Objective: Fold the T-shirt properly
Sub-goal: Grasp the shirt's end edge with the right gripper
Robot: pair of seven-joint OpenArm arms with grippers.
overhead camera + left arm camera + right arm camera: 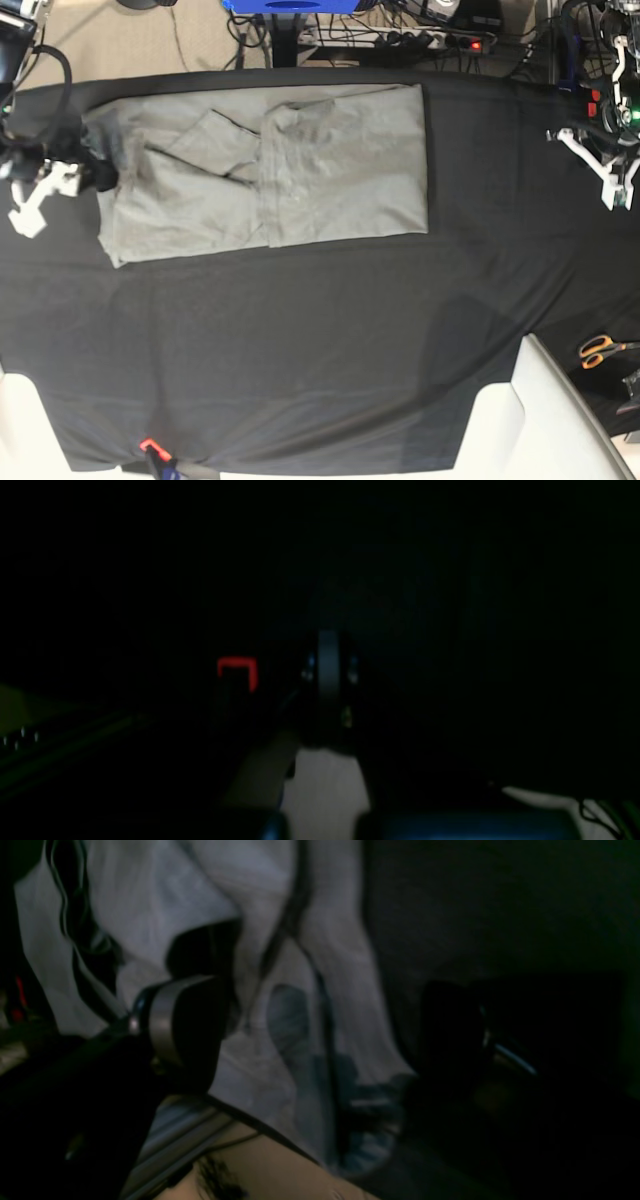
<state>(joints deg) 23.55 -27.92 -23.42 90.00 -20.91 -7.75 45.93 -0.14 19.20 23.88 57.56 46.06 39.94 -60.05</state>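
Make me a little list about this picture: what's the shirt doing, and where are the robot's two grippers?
shirt: grey T-shirt, partly folded, lying flat on the black table cloth
right gripper: at the shirt's edge on the base view's left; open or shut cannot be told
left gripper: far off on the base view's right, away from the shirt
extra: orange-handled scissors beside the table

Wide bare black table cloth [320, 350] lies open in front of the folded grey cotton T-shirt [330, 165]; orange-handled scissors [600, 350] sit at the right edge.
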